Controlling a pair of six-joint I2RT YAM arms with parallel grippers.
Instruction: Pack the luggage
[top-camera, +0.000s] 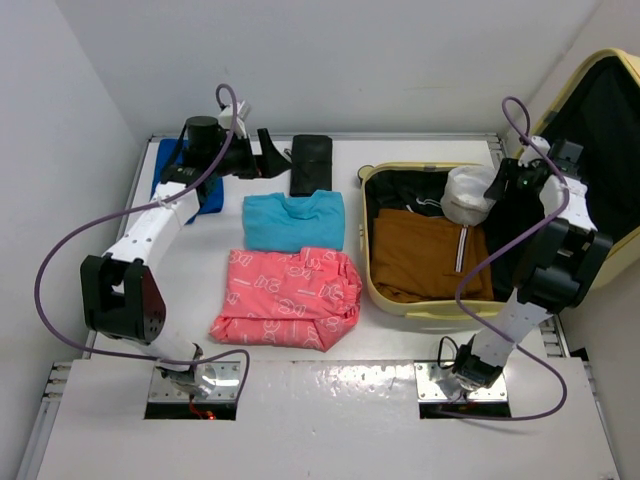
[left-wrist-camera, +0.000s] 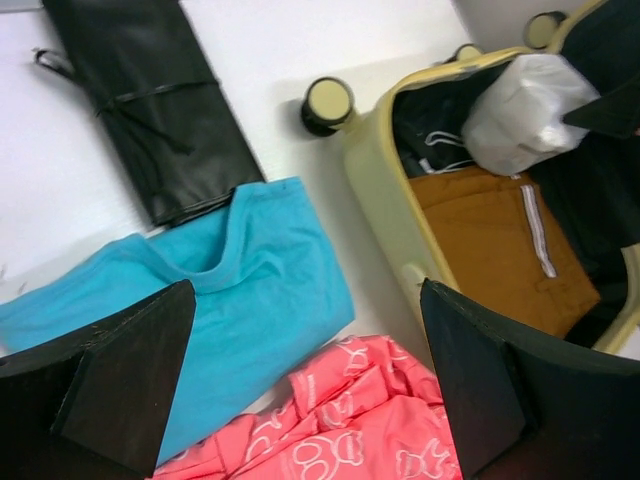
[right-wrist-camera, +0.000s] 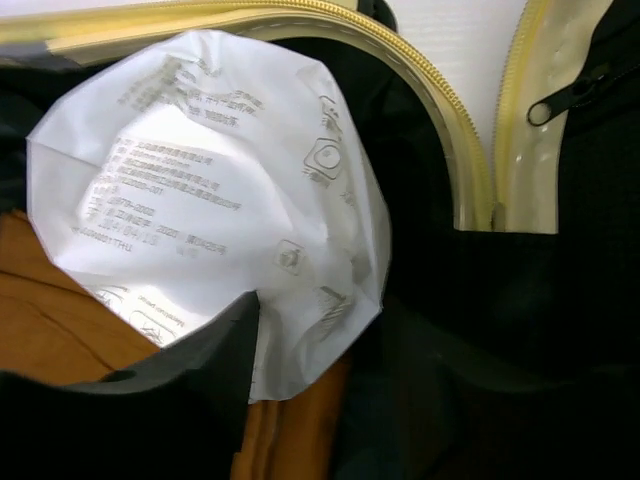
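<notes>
The pale yellow luggage (top-camera: 420, 305) lies open at the right with its black-lined lid (top-camera: 600, 130) raised. It holds a brown garment (top-camera: 425, 255) and a white plastic bag (top-camera: 465, 195). My right gripper (top-camera: 497, 188) is inside the luggage, partly open at the edge of the white bag (right-wrist-camera: 210, 190), which rests on the brown garment (right-wrist-camera: 40, 300). My left gripper (top-camera: 272, 155) is open and empty at the back of the table. In the left wrist view it (left-wrist-camera: 310, 400) hovers above a teal shirt (left-wrist-camera: 240, 290) and a pink patterned garment (left-wrist-camera: 370, 420).
The teal shirt (top-camera: 293, 222) and the pink garment (top-camera: 290, 295) lie left of the luggage. A black pouch (top-camera: 311, 163) lies behind them. A blue item (top-camera: 165, 165) sits under the left arm. Walls close the back and left. A luggage wheel (left-wrist-camera: 328, 103) faces the pouch.
</notes>
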